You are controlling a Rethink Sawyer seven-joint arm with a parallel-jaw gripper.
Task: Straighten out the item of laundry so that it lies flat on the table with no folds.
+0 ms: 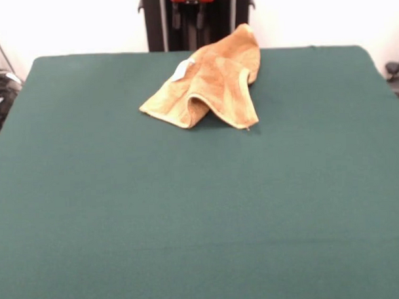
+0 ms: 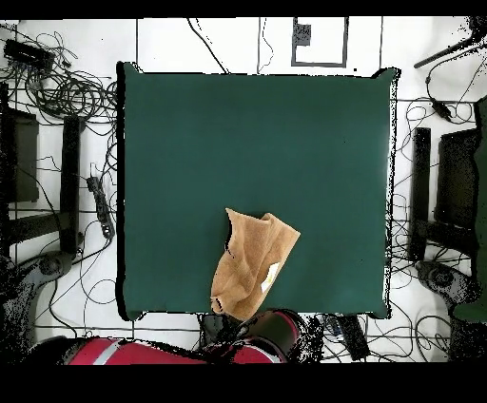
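Note:
The orange-tan towel (image 1: 210, 83) lies crumpled near the table's far edge in the front view, just in front of the pedestal. It is folded over itself, with a raised hump and an arch-shaped gap at its near edge. Its small white tag (image 1: 179, 73) shows on the upper left. In the overhead view the towel (image 2: 249, 264) lies near the table's bottom edge, with one corner reaching that edge. The dark green table (image 1: 189, 215) spreads wide around it. I see the gripper in both views; the red and black arm (image 2: 271, 335) shows, drawn back beside the base.
The robot's pedestal (image 1: 196, 18) stands behind the table's far edge. In the overhead view, cables (image 2: 67, 90) and dark stands (image 2: 418, 190) lie on the floor around the table (image 2: 247, 143).

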